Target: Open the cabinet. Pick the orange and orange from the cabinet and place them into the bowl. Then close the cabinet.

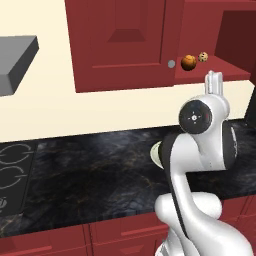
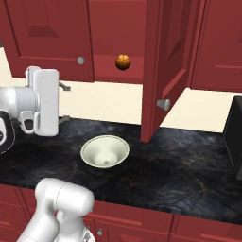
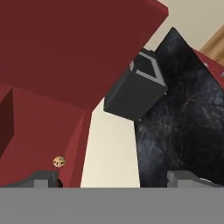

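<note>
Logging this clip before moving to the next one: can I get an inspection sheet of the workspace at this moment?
Surface: dark marbled counter, with a stove at its left end.
Job's things: cabinet with its right door swung open; one orange on the shelf; the bowl on the counter is empty.
Clutter: speckled tan ball beside the orange.
Claw: claw open, holding nothing, raised near the cabinet's underside.
Cables: nothing seen.
Surroundings: cream wall, grey hood, dark box-shaped appliance, red drawer fronts below.
</note>
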You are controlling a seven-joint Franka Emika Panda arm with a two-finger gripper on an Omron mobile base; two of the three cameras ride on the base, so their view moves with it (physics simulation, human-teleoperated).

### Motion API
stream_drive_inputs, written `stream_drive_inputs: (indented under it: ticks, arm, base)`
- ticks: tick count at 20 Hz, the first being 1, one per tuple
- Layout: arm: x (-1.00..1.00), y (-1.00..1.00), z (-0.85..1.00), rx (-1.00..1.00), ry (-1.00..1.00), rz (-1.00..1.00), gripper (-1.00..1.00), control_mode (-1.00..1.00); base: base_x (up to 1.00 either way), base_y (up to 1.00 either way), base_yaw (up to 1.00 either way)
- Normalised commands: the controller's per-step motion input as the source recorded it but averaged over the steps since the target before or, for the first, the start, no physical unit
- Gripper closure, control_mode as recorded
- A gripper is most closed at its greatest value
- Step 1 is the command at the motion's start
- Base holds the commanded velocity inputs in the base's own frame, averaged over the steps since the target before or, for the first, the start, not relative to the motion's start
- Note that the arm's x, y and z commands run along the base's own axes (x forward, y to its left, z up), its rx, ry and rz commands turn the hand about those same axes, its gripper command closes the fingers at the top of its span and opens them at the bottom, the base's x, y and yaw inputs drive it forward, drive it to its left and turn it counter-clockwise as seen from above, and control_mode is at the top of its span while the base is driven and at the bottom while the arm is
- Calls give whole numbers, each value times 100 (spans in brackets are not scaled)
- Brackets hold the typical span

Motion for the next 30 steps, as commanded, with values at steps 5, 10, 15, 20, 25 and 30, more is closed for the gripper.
stream_drive_inputs:
  ticks: [5,10,15,20,25,30]
  arm:
    - [19,32,0,0,-6,7,-100,-100]
    - [32,30,0,0,-5,6,-100,-100]
    - [39,23,4,0,-6,3,-100,-100]
    - [42,6,16,0,-5,0,-100,-100]
    - [40,0,27,0,-5,0,-100,-100]
    - [45,7,14,0,-8,0,-100,-100]
  base:
    - [0,0,0]
    - [0,0,0]
    - [0,0,0]
    - [0,0,0]
    - [0,0,0]
    - [0,0,0]
